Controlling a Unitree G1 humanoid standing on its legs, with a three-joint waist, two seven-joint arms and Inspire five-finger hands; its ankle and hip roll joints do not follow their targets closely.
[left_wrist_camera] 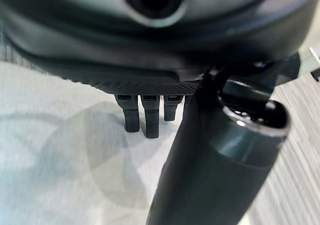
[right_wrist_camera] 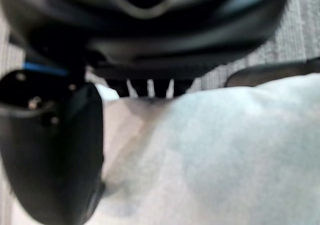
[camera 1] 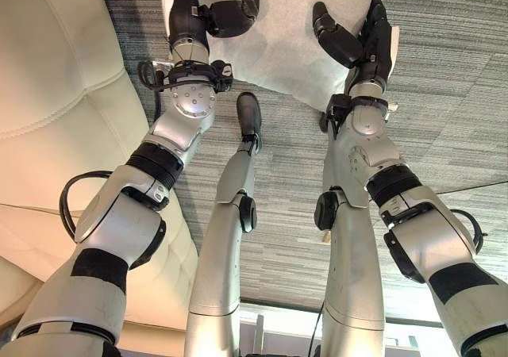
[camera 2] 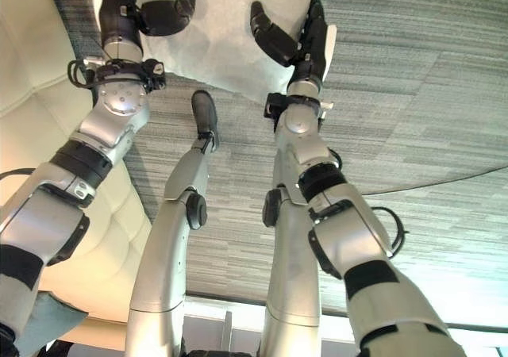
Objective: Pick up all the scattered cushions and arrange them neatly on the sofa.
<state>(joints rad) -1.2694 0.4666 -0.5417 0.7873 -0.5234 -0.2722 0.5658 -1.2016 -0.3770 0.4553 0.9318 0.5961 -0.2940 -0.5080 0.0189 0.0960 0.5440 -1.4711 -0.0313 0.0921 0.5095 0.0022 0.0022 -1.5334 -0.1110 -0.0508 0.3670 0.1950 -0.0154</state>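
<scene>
A white cushion (camera 1: 278, 47) is held up above the grey carpet ahead of me, between my two hands. My left hand (camera 1: 230, 16) is at its left side, thumb over the cloth. In the left wrist view its fingers (left_wrist_camera: 145, 117) point down towards the cushion (left_wrist_camera: 60, 160). My right hand (camera 1: 373, 36) is at the cushion's right edge, fingers straight along that edge and thumb (right_wrist_camera: 55, 150) spread over the top. The cushion (right_wrist_camera: 225, 150) bulges between thumb and fingers there. Both hands are open.
A cream sofa (camera 1: 48, 119) with stitched seams runs along the left, close beside my left arm. Striped grey carpet (camera 1: 444, 119) stretches to the right and towards me.
</scene>
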